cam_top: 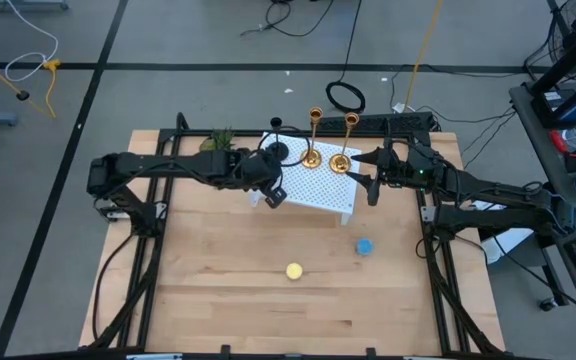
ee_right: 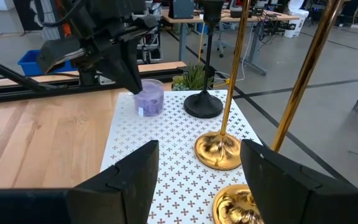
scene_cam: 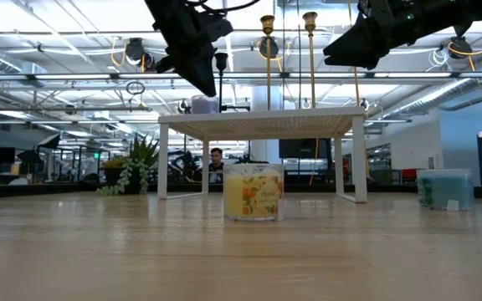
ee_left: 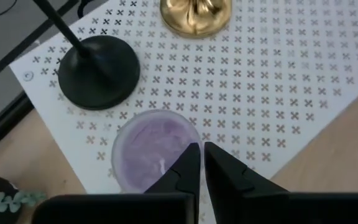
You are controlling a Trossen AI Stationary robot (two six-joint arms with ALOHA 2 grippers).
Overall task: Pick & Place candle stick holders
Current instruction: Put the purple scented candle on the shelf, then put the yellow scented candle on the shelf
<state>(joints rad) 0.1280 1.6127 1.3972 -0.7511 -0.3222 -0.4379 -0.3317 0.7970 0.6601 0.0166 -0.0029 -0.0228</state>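
Observation:
Two brass candle stick holders (cam_top: 313, 152) (cam_top: 343, 158) and a shorter black one (cam_top: 278, 150) stand by their round bases on the white perforated stand (cam_top: 318, 195). In the right wrist view the brass bases (ee_right: 218, 149) (ee_right: 244, 202) and the black holder (ee_right: 204, 102) show. My left gripper (ee_left: 201, 163) is shut and empty, just above a purple candle jar (ee_left: 154, 149) at the stand's left corner, near the black base (ee_left: 98, 71). My right gripper (ee_right: 197, 174) is open and empty, above the stand's right side, facing the brass holders.
A yellow candle jar (cam_top: 294, 271) and a blue jar (cam_top: 365, 246) stand on the wooden table nearer the front. A small green plant (cam_top: 218, 140) sits at the far left beside the stand. A person (scene_cam: 216, 159) shows in the room behind the table.

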